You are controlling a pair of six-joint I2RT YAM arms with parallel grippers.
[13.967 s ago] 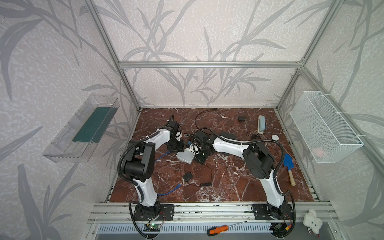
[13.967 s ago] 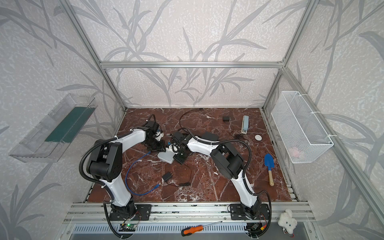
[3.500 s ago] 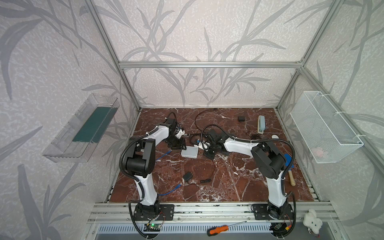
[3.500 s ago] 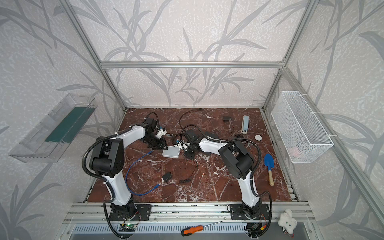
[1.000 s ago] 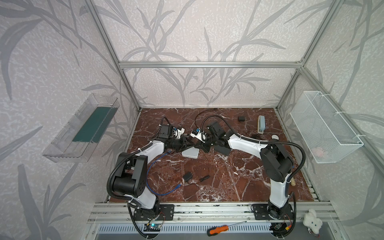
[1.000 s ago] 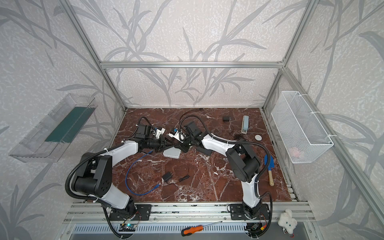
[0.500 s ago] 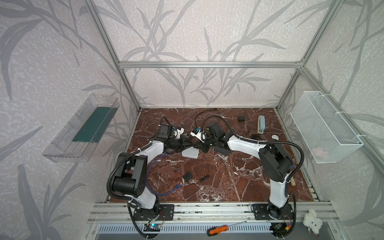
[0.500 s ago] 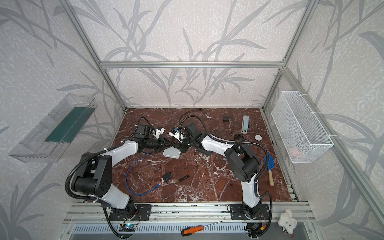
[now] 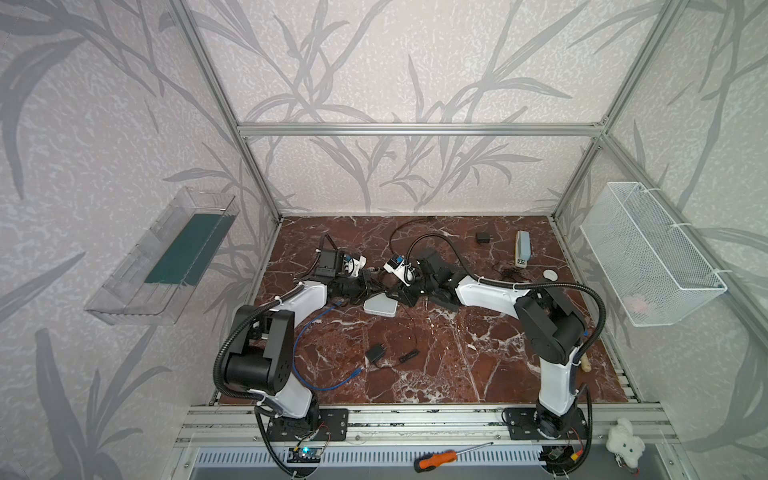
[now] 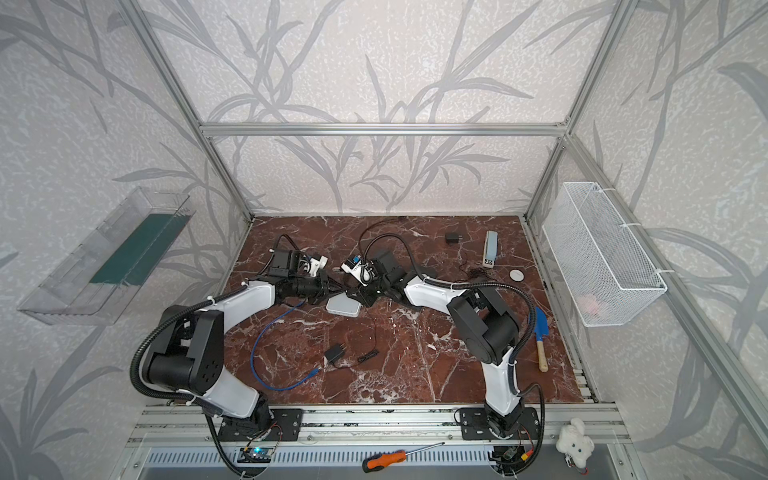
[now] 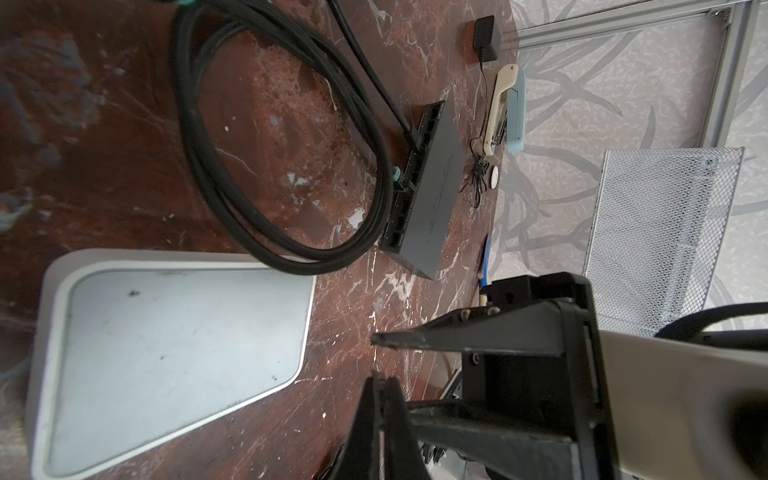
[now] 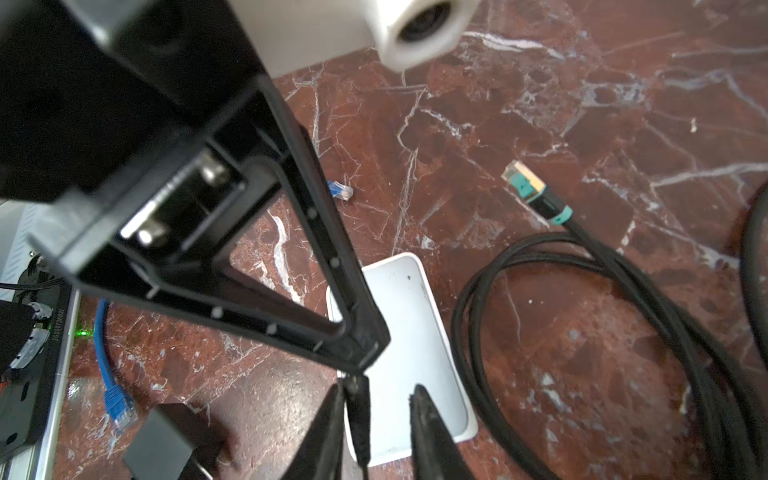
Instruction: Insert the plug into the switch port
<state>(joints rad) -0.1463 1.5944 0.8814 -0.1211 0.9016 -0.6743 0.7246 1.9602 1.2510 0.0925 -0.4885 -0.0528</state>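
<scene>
The white switch box [image 9: 381, 306] [image 10: 343, 306] lies flat on the marble floor between both arms; its port does not show in any view. Just above its far edge the two grippers meet tip to tip. In the right wrist view the plug [image 12: 360, 415] hangs from the tip of my left gripper [image 12: 365, 353], which is shut on its top end. My right gripper [image 12: 378, 399] stands open around it, the plug resting against one finger [image 12: 332, 419]. In the left wrist view my left gripper [image 11: 376, 386] is pressed shut. The adapter block [image 9: 375, 354] [image 12: 166, 440] lies nearer the front.
A dark grey slab [image 11: 432, 187] with a coiled thick black cable [image 12: 623, 311] lies beside the box. A blue cable [image 10: 266, 353] loops at the left. A stapler [image 9: 521, 247], a second adapter [image 9: 483, 237] and a blue trowel [image 10: 540, 328] lie at the right.
My left gripper has closed on the plug's top end and my right gripper has opened off it. Both arms stay almost where they were.
</scene>
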